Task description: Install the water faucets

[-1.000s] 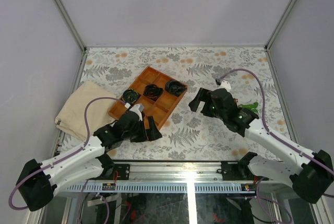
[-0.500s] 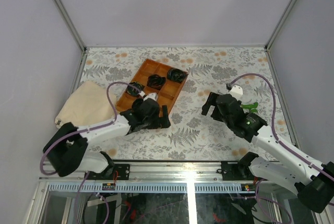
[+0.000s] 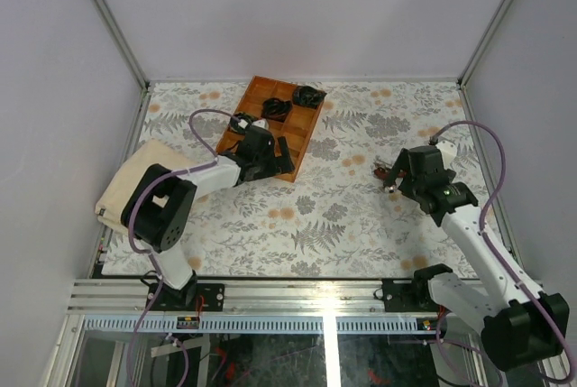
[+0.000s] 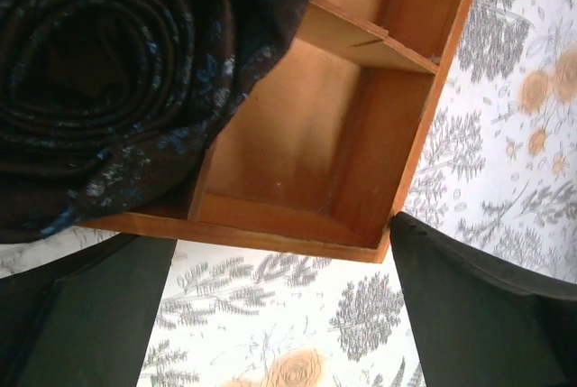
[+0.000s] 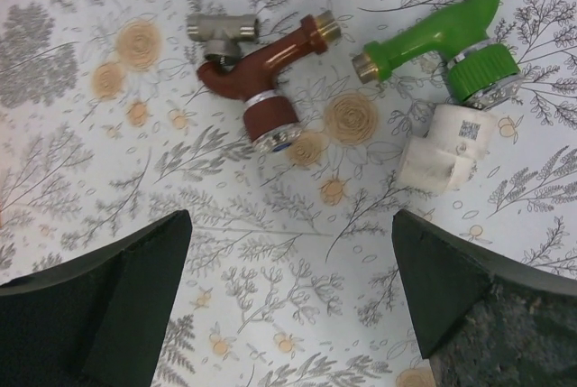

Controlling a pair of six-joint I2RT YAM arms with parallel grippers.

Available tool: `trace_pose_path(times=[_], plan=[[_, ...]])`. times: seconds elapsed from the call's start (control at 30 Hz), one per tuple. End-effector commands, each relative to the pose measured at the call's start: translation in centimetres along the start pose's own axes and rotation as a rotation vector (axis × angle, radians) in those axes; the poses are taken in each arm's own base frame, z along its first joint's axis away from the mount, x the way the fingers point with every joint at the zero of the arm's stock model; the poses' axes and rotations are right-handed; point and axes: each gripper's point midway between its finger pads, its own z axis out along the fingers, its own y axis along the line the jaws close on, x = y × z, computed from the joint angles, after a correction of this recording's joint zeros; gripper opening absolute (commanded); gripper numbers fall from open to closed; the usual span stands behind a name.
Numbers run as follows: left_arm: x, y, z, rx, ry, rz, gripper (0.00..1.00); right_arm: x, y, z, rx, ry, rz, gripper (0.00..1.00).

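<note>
Right arm [image 3: 469, 225] has swung over the water faucets [image 5: 261, 71]; both jaws wide, empty.

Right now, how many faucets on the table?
2. Red-brown faucet and green faucet lie side by side on the floral table, right side. Arms may hide others.

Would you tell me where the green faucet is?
The green faucet lies upper right in the right wrist view, beside the white fitting, right of the red-brown faucet.

Floral table [image 3: 315, 234]: wooden tray [image 3: 309, 137], beige cloth [image 3: 135, 175], red-brown faucet [image 5: 261, 71], green faucet [image 5: 433, 35].
</note>
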Motion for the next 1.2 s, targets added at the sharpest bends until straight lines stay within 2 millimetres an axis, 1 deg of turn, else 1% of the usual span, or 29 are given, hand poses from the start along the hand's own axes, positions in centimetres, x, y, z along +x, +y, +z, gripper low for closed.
trace_pose_path(times=[0.0, 0.03, 0.07, 0.13, 0.2, 0.33, 0.4, 0.43, 0.47, 0.53, 0.63, 0.67, 0.8, 0.83, 0.87, 1.0, 1.07, 1.13, 1.17], plan=[[-4.9, -0.3, 1.6, 0.057, -0.088, -0.021, 1.0, -0.6, 1.0, 1.8, -0.071, 0.075, -0.014, 0.99], [-5.5, -0.2, 1.8, 0.06, -0.085, -0.036, 1.0, -0.4, 0.9, 2.4, -0.062, 0.091, -0.015, 0.99], [-5.9, -0.5, 1.7, 0.075, -0.074, -0.041, 1.0, -0.4, 0.8, 3.0, -0.053, 0.106, -0.015, 0.99], [-6.2, -1.0, 1.2, 0.091, -0.06, -0.028, 1.0, -0.5, 0.9, 4.1, -0.04, 0.133, -0.016, 0.99], [-5.2, -1.2, 0.3, 0.118, -0.037, -0.031, 1.0, -0.6, 1.2, 5.1, -0.032, 0.149, -0.02, 0.99], [-3.2, -2.3, -2.4, 0.202, -0.031, -0.064, 1.0, -0.7, 1.7, 7.7, -0.019, 0.166, -0.035, 0.99], [-1.9, -2.3, -3.5, 0.205, -0.021, -0.052, 1.0, -0.7, 1.8, 8.9, -0.004, 0.185, -0.062, 0.99], [-1.3, -2.3, -4.2, 0.21, -0.019, -0.046, 1.0, -0.7, 1.8, 9.5, 0.008, 0.196, -0.077, 0.98], [-0.8, -2.3, -4.8, 0.219, -0.018, -0.043, 1.0, -0.8, 1.7, 9.9, 0.02, 0.207, -0.089, 0.93], [-0.2, -2.2, -6.0, 0.236, -0.024, -0.056, 1.0, -0.9, 1.8, 10.4, 0.025, 0.213, -0.11, 0.9], [0.1, -2.8, -7.9, 0.284, -0.041, -0.05, 1.0, -0.6, 2.2, 11.5, 0.007, 0.224, -0.124, 0.87], [0.2, -2.9, -8.5, 0.293, -0.046, -0.038, 1.0, -0.3, 2.3, 11.7, 0.001, 0.242, -0.135, 0.84], [0.2, -2.0, -10.2, 0.259, -0.068, 0.0, 1.0, 0.6, 2.3, 12.5, 0.0, 0.291, -0.17, 0.75], [0.1, -1.7, -10.7, 0.247, -0.08, 0.009, 1.0, 0.5, 2.2, 12.5, 0.008, 0.293, -0.172, 0.74], [-0.2, -1.5, -11.3, 0.235, -0.096, 0.016, 1.0, 0.2, 2.3, 12.5, 0.01, 0.286, -0.172, 0.74], [-0.5, -0.5, -12.5, 0.191, -0.132, 0.041, 1.0, -2.0, 3.2, 12.5, -0.007, 0.219, -0.164, 0.8], [-0.6, -0.3, -12.9, 0.178, -0.141, 0.046, 1.0, -2.9, 3.6, 13.1, -0.004, 0.202, -0.172, 0.81], [-0.5, 0.0, -13.2, 0.173, -0.143, 0.049, 1.0, -3.5, 4.0, 13.8, 0.005, 0.215, -0.188, 0.8], [-0.4, 0.1, -13.3, 0.17, -0.143, 0.05, 1.0, -3.3, 4.1, 14.4, 0.011, 0.233, -0.193, 0.79]])
